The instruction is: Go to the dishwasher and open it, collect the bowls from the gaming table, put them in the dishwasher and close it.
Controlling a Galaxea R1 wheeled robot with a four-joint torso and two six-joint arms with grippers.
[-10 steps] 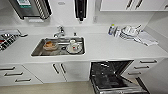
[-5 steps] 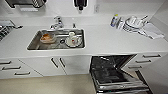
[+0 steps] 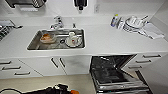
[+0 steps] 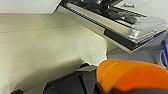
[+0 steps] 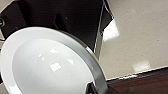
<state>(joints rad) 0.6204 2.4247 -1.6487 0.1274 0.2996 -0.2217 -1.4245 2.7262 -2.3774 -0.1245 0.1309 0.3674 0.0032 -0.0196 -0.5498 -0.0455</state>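
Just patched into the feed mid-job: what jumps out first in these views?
The open dishwasher under the white counter, to the right of the sink, its door folded down and dark racks showing. Close in the left wrist view sit stacked orange bowls with the dishwasher door's edge beyond them; in the right wrist view, a large glossy white bowl. The sink holds dishes.
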